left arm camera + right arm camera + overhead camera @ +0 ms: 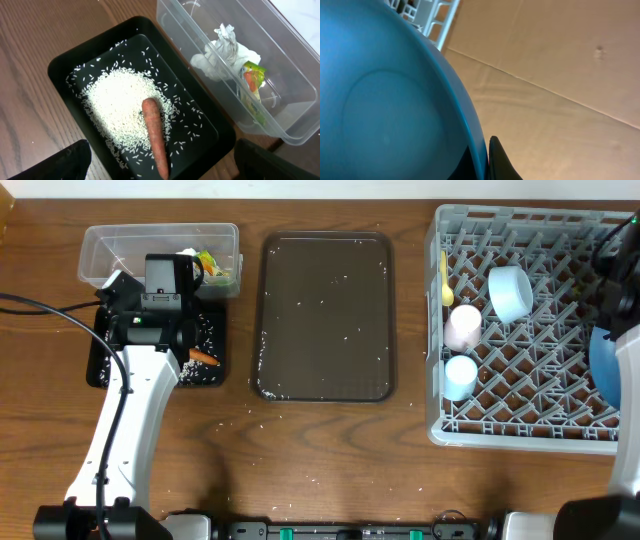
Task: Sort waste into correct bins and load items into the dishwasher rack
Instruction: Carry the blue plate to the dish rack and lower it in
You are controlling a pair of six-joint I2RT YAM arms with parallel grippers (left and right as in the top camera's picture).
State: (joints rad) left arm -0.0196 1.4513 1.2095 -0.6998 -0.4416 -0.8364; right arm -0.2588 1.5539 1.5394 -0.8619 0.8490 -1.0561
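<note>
The black tray (100, 365) at the left holds loose rice (120, 107) and the orange carrot (155, 137). Behind it the clear tub (105, 250) holds crumpled tissue (225, 52) and the green-yellow wrapper (254, 80). My left gripper (160, 172) hangs open over the black tray, its fingers well clear of the carrot. The grey rack (535, 325) at the right holds the light blue bowl (510, 292), pink cup (462, 325), small light blue cup (460, 375) and yellow spoon (445, 280). My right gripper (487, 162) is shut on the dark blue plate's (385, 110) rim, at the rack's right edge (605, 365).
A large dark brown serving tray (325, 315) with scattered rice grains lies in the middle of the wooden table. A few rice grains lie on the table in front of it. The left arm's cable runs off the left edge.
</note>
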